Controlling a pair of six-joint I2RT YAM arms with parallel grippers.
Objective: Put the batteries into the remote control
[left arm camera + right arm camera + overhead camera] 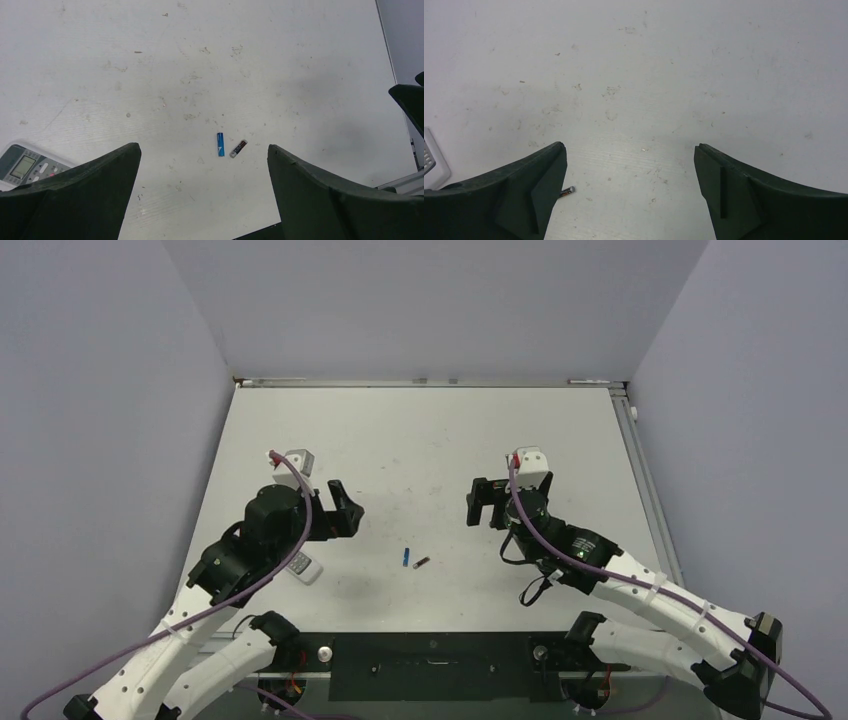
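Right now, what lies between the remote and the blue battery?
Nothing; in the top view only bare table separates the remote from the blue battery.

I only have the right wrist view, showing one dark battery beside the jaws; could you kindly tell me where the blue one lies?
Observer: The blue battery lies just left of the dark battery, not touching it.
Operator: Thank you; which way up is the remote?
Observer: The remote control lies screen and buttons up, near the left arm.
Operator: And the left jaws?
Observer: Open and empty.
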